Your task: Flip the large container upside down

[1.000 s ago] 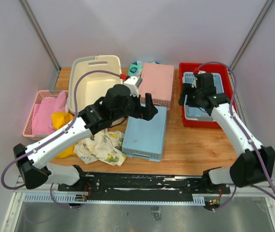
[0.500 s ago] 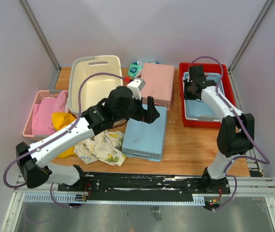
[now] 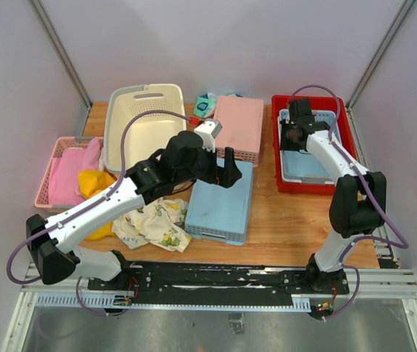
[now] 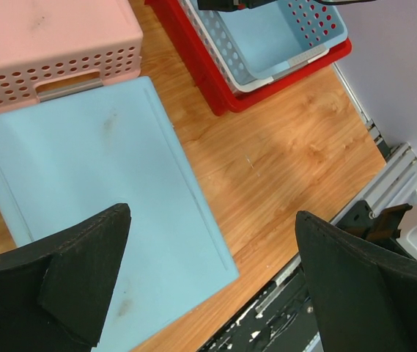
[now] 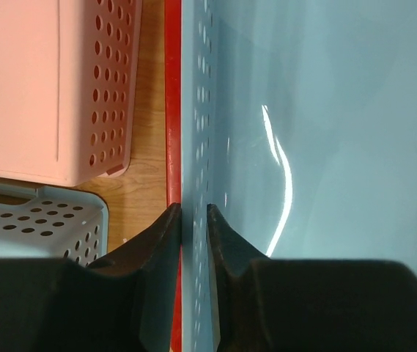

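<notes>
Right gripper (image 3: 291,136), swung back since a second ago, is clenched on the blue basket (image 3: 307,166) wall at 2 o'clock, left gripper (image 3: 226,167) is held spread, and the large container (image 3: 131,128), upright at 11 o'clock, is left untouched.

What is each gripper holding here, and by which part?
The right gripper pinches the light blue perforated plastic basket by its side wall; the left gripper is open, holding nothing.

The deep cream-beige plastic tub (image 3: 142,136) looks smooth and kinda satin, while the light blue perforated plastic basket (image 5: 303,147) is properly glossy, with a bright glare streak across its floor. The wooden tabletop (image 4: 281,154) has visible grain and a slight sheen. The upside-down pale blue plastic basket (image 4: 98,198) is matt and smudgy, and the flower-print cloth (image 3: 153,220) looks soft.
</notes>
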### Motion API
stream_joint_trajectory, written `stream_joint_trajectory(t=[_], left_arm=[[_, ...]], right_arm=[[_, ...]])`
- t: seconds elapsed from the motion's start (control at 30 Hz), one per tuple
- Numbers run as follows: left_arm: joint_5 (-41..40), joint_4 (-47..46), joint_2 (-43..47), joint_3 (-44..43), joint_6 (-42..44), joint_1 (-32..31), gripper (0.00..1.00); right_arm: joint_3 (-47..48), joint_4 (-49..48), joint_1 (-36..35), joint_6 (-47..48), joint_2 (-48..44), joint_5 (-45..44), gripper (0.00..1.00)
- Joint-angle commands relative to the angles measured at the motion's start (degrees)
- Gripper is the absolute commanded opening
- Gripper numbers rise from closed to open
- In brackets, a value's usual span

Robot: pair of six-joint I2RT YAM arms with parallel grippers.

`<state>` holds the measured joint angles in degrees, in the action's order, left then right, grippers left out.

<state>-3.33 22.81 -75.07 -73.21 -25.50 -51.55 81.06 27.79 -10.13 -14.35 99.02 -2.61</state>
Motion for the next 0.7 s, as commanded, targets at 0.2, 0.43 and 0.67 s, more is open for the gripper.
stream_joint_trajectory(t=[0.2, 0.43, 0.67], left_arm=[[-0.39, -1.55, -0.08, -0.32, 0.27, 0.22, 0.99], [5.09, -3.78, 0.73, -0.29, -0.81, 0.30, 0.99], [5.05, -3.89, -2.28, -3.12, -1.39, 0.31, 0.99]], right_arm=[[2.02, 3.17, 0.90, 2.74, 2.02, -1.38, 0.19], [6.26, 9.65, 0.96, 3.45, -1.00, -0.84, 0.00], [5.71, 10.44, 0.93, 3.21, -14.36, -1.70, 0.00]])
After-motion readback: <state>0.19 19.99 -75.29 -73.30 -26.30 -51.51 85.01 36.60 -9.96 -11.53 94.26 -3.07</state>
